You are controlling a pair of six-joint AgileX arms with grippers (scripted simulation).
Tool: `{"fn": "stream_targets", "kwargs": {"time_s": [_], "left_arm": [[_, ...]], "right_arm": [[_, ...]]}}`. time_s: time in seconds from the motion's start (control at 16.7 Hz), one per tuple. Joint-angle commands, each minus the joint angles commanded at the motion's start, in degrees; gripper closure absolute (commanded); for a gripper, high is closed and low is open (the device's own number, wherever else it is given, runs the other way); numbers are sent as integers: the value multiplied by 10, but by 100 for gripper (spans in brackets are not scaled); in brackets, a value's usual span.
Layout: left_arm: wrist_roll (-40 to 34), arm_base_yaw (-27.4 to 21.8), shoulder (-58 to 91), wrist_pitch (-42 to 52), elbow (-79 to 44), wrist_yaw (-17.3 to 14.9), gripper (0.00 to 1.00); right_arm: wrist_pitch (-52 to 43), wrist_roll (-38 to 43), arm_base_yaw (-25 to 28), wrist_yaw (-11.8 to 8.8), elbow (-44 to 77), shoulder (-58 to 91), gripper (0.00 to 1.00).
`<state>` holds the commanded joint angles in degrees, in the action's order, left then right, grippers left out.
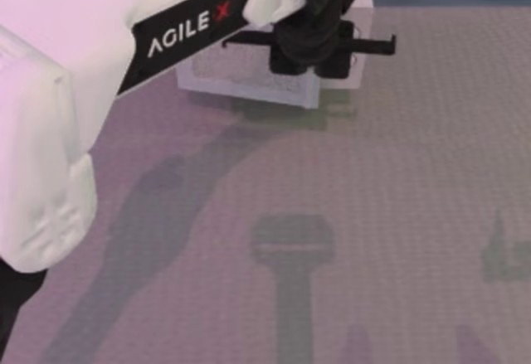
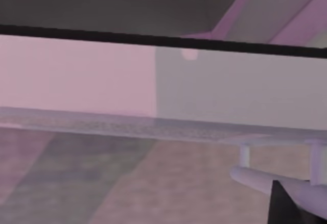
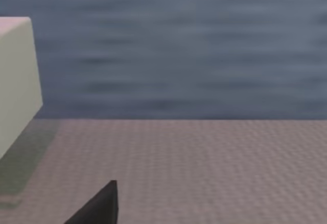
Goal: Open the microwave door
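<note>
Table: woven, mat-like surface (image 1: 398,215), greyish-pink, crossed by long arm shadows; dark blue blurred backdrop beyond its far edge.
Microwave: we count one microwave (image 1: 362,3), a small white box at the far middle of the table, mostly hidden under our left arm in the top view.
Microwave door: one flat white panel with a speckled mesh window, the microwave door (image 1: 249,74) hangs out toward the table's left front; its thin edge (image 2: 127,124) and slim rounded handle (image 2: 265,180) show in the left wrist view.
Left arm: bulky smooth white shell with a black lettered band, reaching diagonally from the near left to the microwave.
Left gripper: black left gripper (image 1: 314,49) sits over the microwave's front; one dark fingertip (image 2: 286,206) lies against the handle; we cannot tell whether the fingers pinch it.
Right arm: off to the right; one dark finger tip (image 3: 99,206) shows over the mat, its state unreadable.
</note>
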<state>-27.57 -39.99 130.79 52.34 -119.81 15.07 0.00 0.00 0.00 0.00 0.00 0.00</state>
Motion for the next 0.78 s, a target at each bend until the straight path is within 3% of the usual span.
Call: {"fn": "stream_targets", "kwargs": {"time_s": [0.78], "left_arm": [[21, 2, -25, -22, 42, -10, 100]], "right_arm": [[0, 0, 0, 0, 0, 0, 0]]}}
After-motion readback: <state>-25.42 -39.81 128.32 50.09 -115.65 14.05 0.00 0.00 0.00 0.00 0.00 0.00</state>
